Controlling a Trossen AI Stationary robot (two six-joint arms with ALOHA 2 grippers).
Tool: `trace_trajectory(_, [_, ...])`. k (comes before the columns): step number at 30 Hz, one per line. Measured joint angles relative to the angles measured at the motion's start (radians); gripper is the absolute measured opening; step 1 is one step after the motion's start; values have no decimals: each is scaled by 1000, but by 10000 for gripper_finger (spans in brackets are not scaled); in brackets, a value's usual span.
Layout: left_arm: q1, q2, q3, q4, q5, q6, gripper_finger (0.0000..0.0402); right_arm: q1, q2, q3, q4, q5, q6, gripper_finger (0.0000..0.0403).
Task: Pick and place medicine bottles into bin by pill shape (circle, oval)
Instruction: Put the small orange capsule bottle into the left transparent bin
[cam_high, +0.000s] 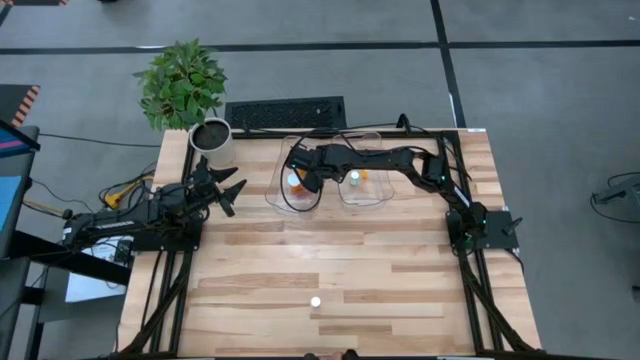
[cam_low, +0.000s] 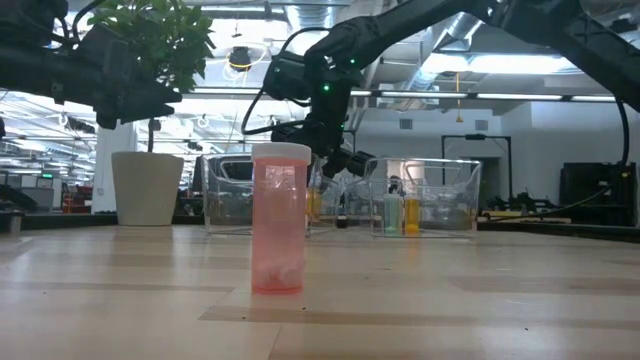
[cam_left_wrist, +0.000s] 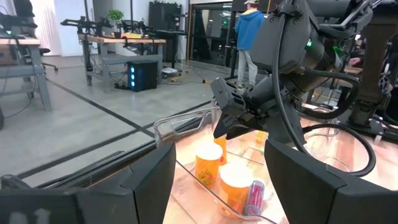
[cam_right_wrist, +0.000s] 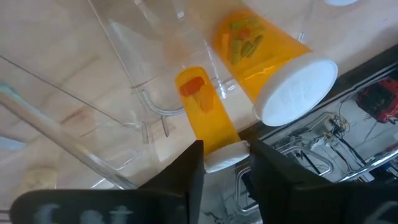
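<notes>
Orange slim bottle (cam_right_wrist: 208, 118) sits between right end effector (cam_high: 304, 176) fingers inside clear bin (cam_high: 277, 190); grip uncertain.

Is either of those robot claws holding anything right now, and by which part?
The right gripper, over the left clear bin, has a slim orange bottle between its fingers at the white cap end; whether it still grips is unclear. The left gripper is open and empty.

Desk (cam_high: 350, 255) is pale striped wood planks. Near bottle (cam_low: 278, 222) is see-through pink with a white cap. In the far clear bins (cam_high: 365, 190), bottles are orange (cam_right_wrist: 202, 109) with white caps, plus one green (cam_low: 393, 213) and one pinkish-purple. Plant (cam_high: 182, 82) is leafy green in a white pot (cam_high: 214, 142). Arms are black.
</notes>
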Motion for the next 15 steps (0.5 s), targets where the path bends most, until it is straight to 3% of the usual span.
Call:
trace_trajectory(6, [0,0,0,0,0,0,240,0,0,0,0,0,0,162])
trace_trajectory(15, [0,0,0,0,0,0,240,0,0,0,13,24,5,161])
